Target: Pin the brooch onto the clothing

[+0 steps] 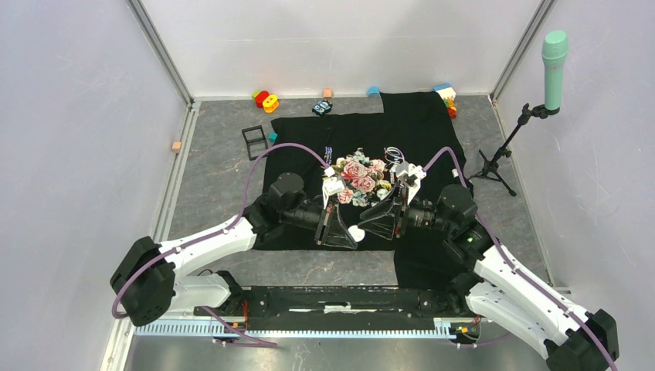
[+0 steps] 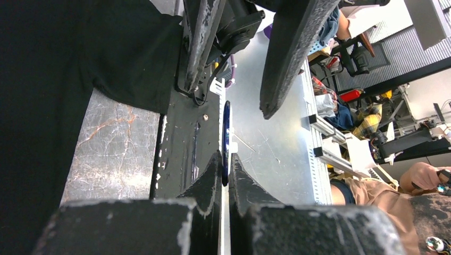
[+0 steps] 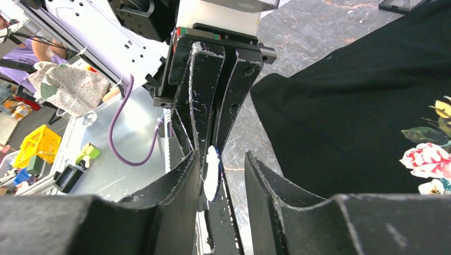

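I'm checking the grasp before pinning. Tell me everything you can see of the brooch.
The brooch is a small, thin round disc, dark blue on one face and white on the other, with a small white fitting on its back. It stands on edge in the air, pinched at its rim by the left gripper, clear of the shirt. The open right gripper brackets it; whether those fingers touch it is unclear.

Bright even light, blurred foreground
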{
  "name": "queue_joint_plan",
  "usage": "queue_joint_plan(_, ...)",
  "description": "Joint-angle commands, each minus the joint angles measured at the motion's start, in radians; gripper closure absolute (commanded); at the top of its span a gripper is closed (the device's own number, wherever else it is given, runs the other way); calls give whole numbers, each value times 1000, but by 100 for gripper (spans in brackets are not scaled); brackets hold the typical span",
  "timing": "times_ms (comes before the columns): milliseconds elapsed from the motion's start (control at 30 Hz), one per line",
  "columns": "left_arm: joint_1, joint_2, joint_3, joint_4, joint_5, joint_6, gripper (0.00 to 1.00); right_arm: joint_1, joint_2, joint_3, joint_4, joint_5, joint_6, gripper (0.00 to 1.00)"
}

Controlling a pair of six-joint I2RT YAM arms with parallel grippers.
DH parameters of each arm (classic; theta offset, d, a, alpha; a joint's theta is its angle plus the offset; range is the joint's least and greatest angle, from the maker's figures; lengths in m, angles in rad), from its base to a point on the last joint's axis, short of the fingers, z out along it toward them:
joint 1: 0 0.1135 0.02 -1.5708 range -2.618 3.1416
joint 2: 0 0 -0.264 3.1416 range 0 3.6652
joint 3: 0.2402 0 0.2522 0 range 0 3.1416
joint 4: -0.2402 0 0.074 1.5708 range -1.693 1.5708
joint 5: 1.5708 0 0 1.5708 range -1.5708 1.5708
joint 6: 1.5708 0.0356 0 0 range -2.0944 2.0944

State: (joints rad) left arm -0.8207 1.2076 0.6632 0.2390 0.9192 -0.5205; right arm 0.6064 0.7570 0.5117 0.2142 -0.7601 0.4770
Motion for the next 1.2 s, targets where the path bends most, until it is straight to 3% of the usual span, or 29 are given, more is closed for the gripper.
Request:
queue_joint_plan(0,-6,-30,21,45,38,-28,98,-6,7,-8,29,-19,38,60)
queue_joint_plan(400,-7,-24,24,48,43,-29,98,-5,25,-74,179,-113,165,73)
queue_joint_plan(667,-8,-30,26,48,42,-29,97,-5,15,-90,237,-118,194,100)
queue_joint_plan(733,-5,-40,30,24,16,-25,73,-5,7,-91,235,-98,196,100)
queue_joint_plan(767,-3,-51,33,3,-2,-13,50,-5,2,-89,230,-79,200,100)
queue_joint_plan(833,0,-80,27,-42,-40,12,32,-8,-6,-86,212,-43,210,100)
queue_joint_plan(967,5,-150,5,-63,-100,24,20,-15,-14,-79,209,-18,240,100)
queue_joint_plan(1033,5,-176,-2,-52,-150,5,19,-17,-11,-72,210,-21,240,100)
queue_joint_plan(1167,4,-191,-46,145,-180,-118,19,-17,-2,-57,211,-26,253,100)
